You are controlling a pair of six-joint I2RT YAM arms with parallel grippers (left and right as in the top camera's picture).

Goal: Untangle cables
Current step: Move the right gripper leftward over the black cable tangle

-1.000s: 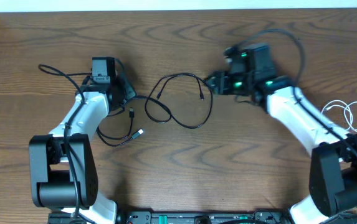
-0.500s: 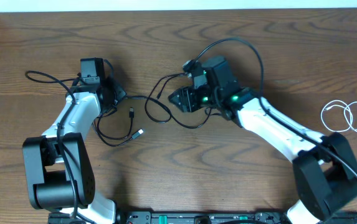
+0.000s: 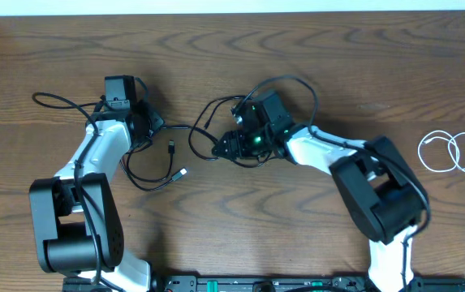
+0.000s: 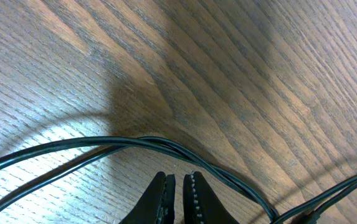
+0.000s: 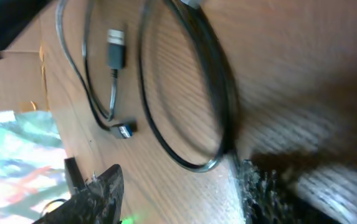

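Left fingers (image 4: 167, 194) are pinched nearly together, with just a sliver of gap, and I can't see anything caught in it. Two black cable strands (image 4: 72, 144) run across the counter (image 4: 259, 74) just past their tips. They merge right ahead of the tips and then trail off to the right-hand side.

Right fingers (image 5: 97, 196) are spread wide with nothing clamped. A black cable loop (image 5: 194, 167) lies flat between them. Its bottom curve sits close to the tips, and one side runs right up against the right-hand finger. Farther out from those fingers there's a silver plug (image 5: 117, 48) and a small black plug (image 5: 124, 130), both lying on the wood.

The white cable (image 3: 447, 152) is loosely coiled on its own, well apart from both sets of fingers.
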